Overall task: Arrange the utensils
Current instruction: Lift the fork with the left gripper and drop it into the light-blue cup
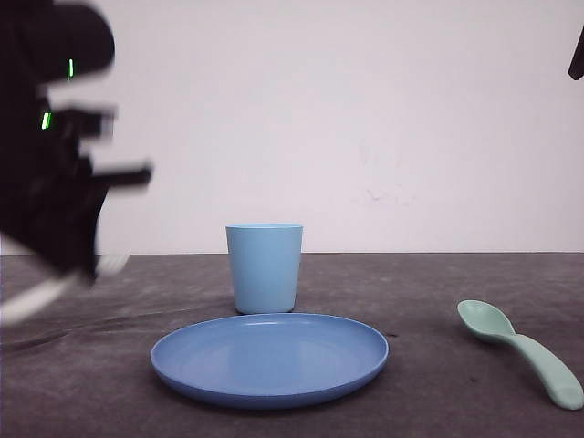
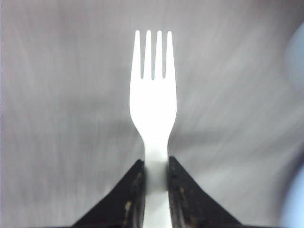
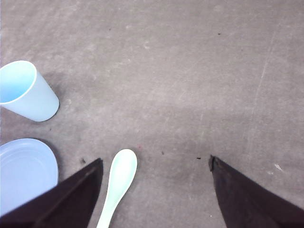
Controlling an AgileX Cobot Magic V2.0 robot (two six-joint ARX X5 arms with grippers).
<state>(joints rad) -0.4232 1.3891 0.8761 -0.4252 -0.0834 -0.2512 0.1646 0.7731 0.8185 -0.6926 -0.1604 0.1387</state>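
Fork extends lengthwise from left end effector, tines outward.

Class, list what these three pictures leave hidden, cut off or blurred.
- Left end effector, front view: motion blur smears the arm; the grip is unreadable there.
- Fork handle end, left wrist view: cut off by the frame edge.
- Spoon handle, right wrist view: cut off by the edge.
- Plate, right wrist view: partly out of frame.

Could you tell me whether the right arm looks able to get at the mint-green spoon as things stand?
Probably yes: the right gripper is open above the table, the spoon lies on its own beside one finger, and the plate and cup sit off to the side.
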